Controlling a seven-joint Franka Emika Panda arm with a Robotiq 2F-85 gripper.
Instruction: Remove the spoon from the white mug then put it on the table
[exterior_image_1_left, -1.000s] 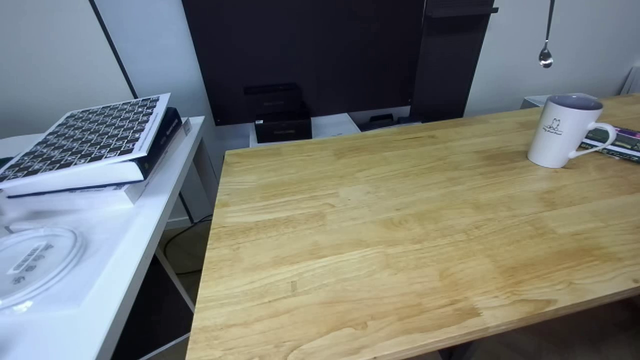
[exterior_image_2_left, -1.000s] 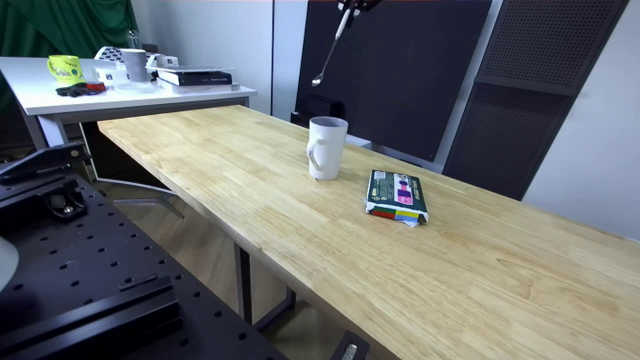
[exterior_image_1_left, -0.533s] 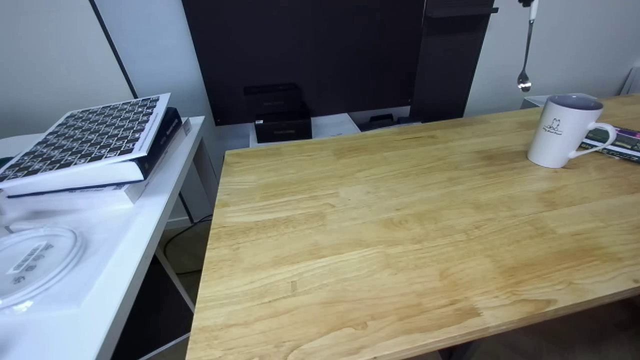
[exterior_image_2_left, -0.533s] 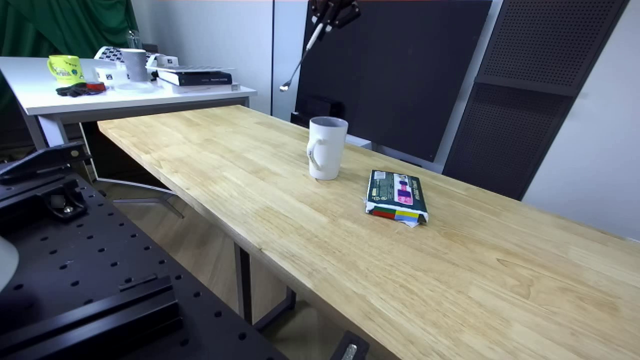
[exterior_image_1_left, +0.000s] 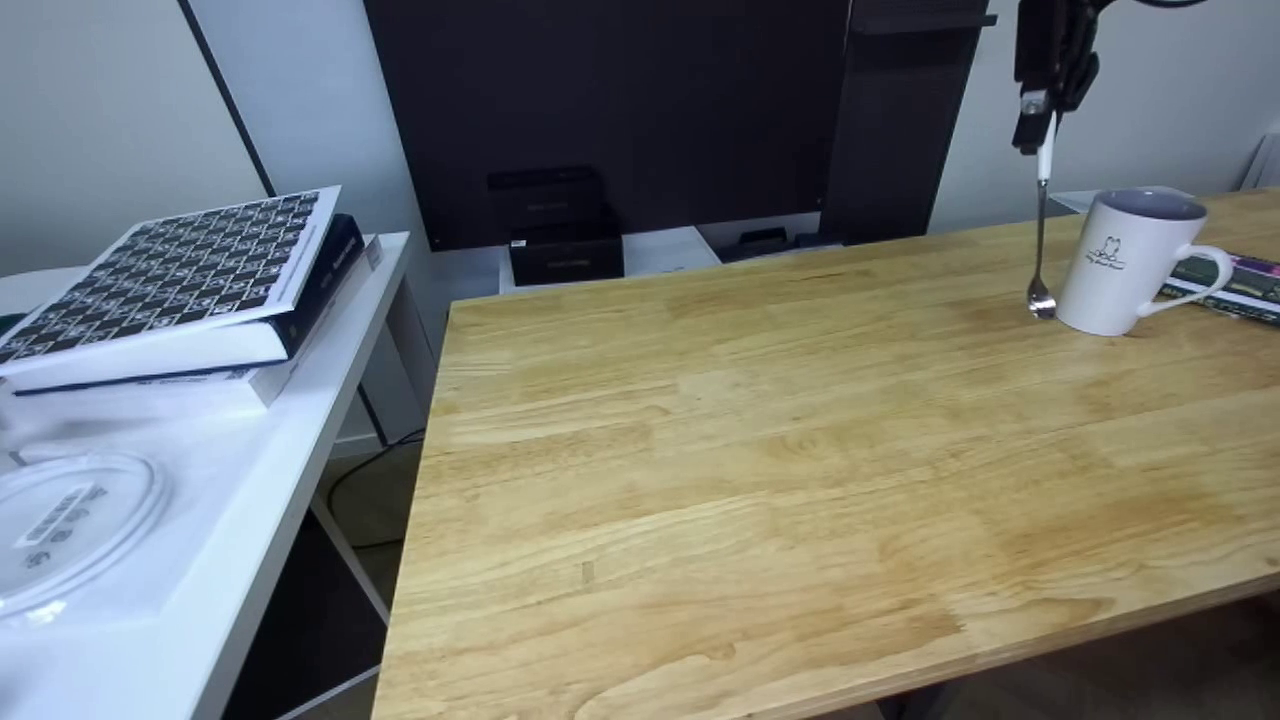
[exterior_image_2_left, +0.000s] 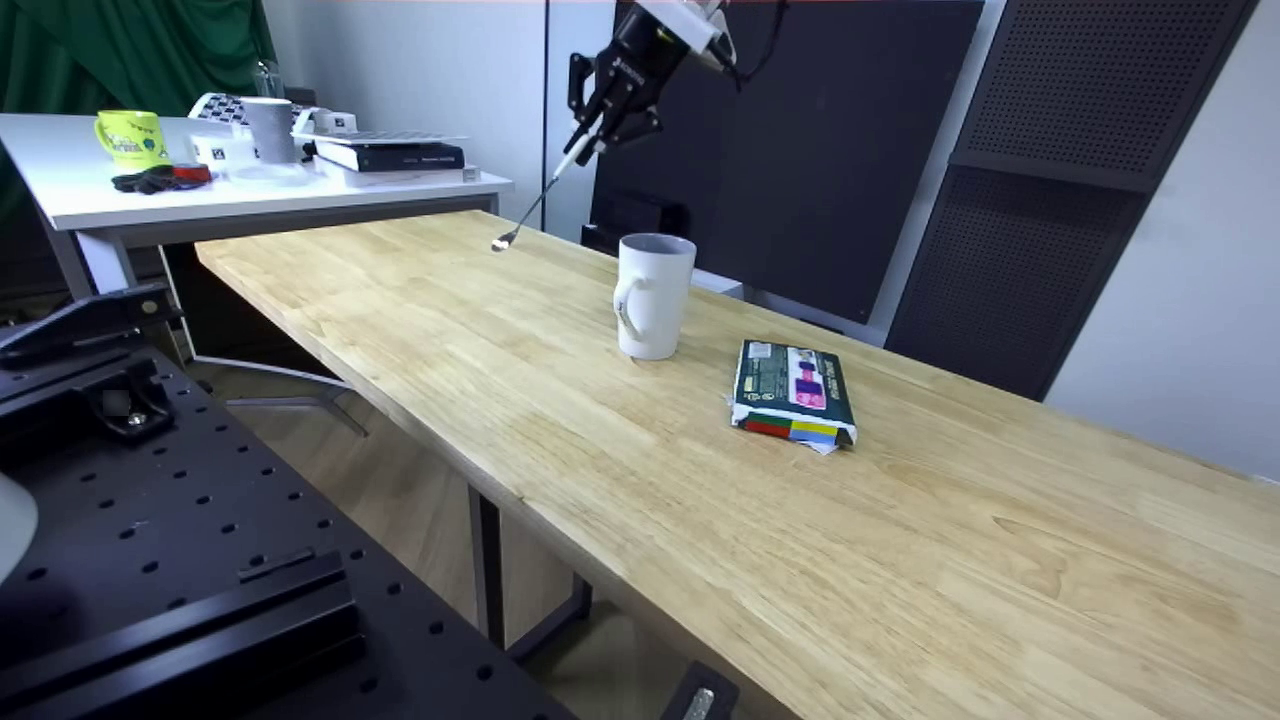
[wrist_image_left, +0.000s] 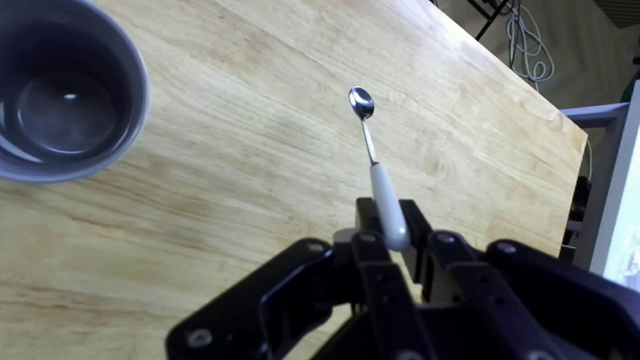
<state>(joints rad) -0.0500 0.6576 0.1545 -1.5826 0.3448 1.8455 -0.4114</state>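
The removal is looking done: the spoon (wrist_image_left: 381, 185) is hanging wholly outside the mug (exterior_image_2_left: 657, 305), whose grey inside is showing no spoon in the wrist view. The putting down, the 2nd of 2 steps, is pending: judging by the 3 views together, the spoon is probably hanging above the table (wrist_image_left: 240, 130) rather than resting on it, though how wide the gap is, the views are leaving unclear. On the wrist view's clock face, centred on the claw (wrist_image_left: 391, 215), the bowl (wrist_image_left: 361, 102) is lying between 11 and 12 o'clock and the mug between 9 and 10, well apart from the spoon. In an exterior view the spoon is slanting, its bowl (exterior_image_2_left: 503, 242) pointing down toward 7 o'clock from the claw. The claw is clenching the white handle (wrist_image_left: 387, 202) between its 2 fingers (wrist_image_left: 368, 215), the gap between them matching the handle's own width, and the handle's rounded end is showing just palmward of the grip. The claw is touching nothing else in sight. What is left is likely calling for lowering the spoon onto the table, clear of the mug, and then parting the fingers; with the slant as it is, the bowl would probably be landing ahead of the handle, so the handle may be dropping a little on release.
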